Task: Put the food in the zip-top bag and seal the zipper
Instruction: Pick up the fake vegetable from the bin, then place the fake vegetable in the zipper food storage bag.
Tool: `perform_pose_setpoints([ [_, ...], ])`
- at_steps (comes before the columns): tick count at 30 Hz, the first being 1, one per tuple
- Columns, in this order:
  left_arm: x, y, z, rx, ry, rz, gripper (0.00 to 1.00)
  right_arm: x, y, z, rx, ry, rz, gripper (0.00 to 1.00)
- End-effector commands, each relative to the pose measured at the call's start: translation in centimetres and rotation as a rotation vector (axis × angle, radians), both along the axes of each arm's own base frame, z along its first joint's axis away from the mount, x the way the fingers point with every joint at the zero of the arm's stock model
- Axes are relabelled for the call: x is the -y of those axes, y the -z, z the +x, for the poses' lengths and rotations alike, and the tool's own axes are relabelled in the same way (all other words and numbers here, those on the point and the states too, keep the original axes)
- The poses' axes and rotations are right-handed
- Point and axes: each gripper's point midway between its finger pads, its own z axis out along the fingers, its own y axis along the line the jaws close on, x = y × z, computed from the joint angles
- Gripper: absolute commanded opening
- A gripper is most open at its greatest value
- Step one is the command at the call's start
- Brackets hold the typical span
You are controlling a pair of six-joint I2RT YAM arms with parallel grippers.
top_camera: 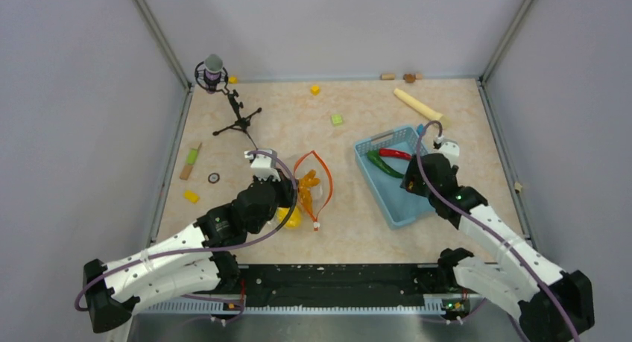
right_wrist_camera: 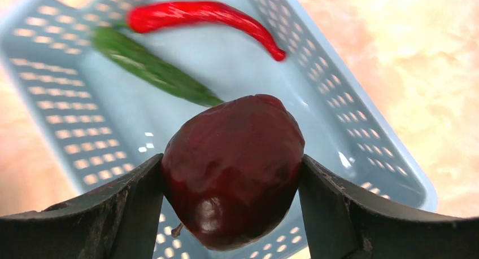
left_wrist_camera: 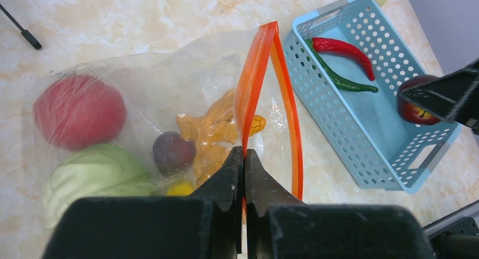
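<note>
On the left wrist camera I see my left gripper (left_wrist_camera: 244,157) pinched shut on the orange zipper (left_wrist_camera: 255,73), which gapes in a loop at the mouth of the bag (left_wrist_camera: 152,73). Through the plastic show a tomato (left_wrist_camera: 79,111), a green piece (left_wrist_camera: 96,168), a dark one and orange ones. On the right wrist camera my right gripper (right_wrist_camera: 232,183) is spread about a dark red fruit (right_wrist_camera: 237,140), both fingers pressed to its sides, over the basket (right_wrist_camera: 361,152). A red chili (right_wrist_camera: 203,15) and a green chili (right_wrist_camera: 152,70) lie inside the basket, at its far end. From the top camera the bag lies mid-table, left of the basket and apart from it.
</note>
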Motion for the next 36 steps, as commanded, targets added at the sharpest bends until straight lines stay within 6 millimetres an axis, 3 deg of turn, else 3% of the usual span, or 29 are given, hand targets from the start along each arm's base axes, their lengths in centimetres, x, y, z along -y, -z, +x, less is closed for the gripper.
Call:
perform_pose_setpoints([
  [1,0.5,-0.9,0.1,0.031,0.01,-0.035,0.0,-3.2,-4.9,1.3,0.248,-0.16,0.169,0.4],
  [9,0.8,-0.8,0.0,0.023,0.021,-0.038,0.0,-10.5,-11.2,-1.4,0.474,-0.577,0.465,0.4],
  [17,0.8,-1.1,-0.1,0.028,0.028,-0.053,0.0,-16.0,-14.3,-3.2,0.506,-0.84,0.699,0.4],
  [25,0.7,-1.3,-0.2,0.029,0.032,-0.054,0.0,-23.0,-13.6,-2.6,0.465,-0.94,0.676,0.42],
  [28,0.5,-1.4,-0.2,0.034,0.029,-0.058,0.0,-24.9,-12.9,-1.5,0.443,-0.942,0.684,0.42],
  [33,0.5,-1.6,-0.3,0.037,0.031,-0.063,0.0,-28.4,-12.9,-1.5,0.425,-1.007,0.71,0.42],
  [36,0.5,-1.7,-0.4,0.039,0.038,-0.064,0.0,-30.2,-13.1,-0.8,0.41,-0.986,0.715,0.47],
])
